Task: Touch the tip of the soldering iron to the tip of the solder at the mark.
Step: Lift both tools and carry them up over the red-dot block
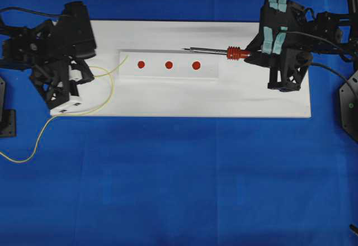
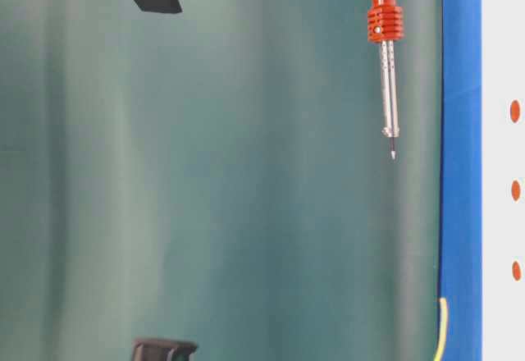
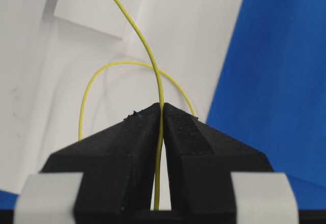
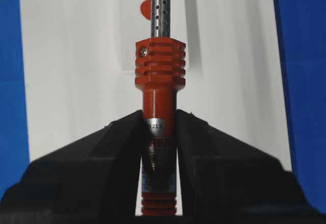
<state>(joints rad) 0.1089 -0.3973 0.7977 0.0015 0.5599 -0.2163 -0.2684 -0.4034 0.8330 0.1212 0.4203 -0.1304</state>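
My right gripper (image 1: pixel 253 53) (image 4: pixel 159 116) is shut on the red-orange handle of the soldering iron (image 1: pixel 211 50) (image 4: pixel 159 76). The iron lies level above the board, and its dark tip (image 2: pixel 393 154) points left, over the back edge of a raised white strip (image 1: pixel 168 75). Three red marks (image 1: pixel 168 65) sit in a row on that strip. My left gripper (image 1: pixel 83 77) (image 3: pixel 162 108) is shut on the thin yellow solder (image 1: pixel 107 96) (image 3: pixel 146 48). The solder's free end (image 1: pixel 127 57) reaches the strip's left end, well apart from the iron's tip.
A white board (image 1: pixel 251 98) lies on blue cloth (image 1: pixel 179 190). The solder's slack trails off the board to the front left (image 1: pixel 28 155). A black cord (image 1: pixel 330 70) runs right from the iron. Black arm mounts (image 1: pixel 6 117) (image 1: pixel 348 105) stand at both side edges.
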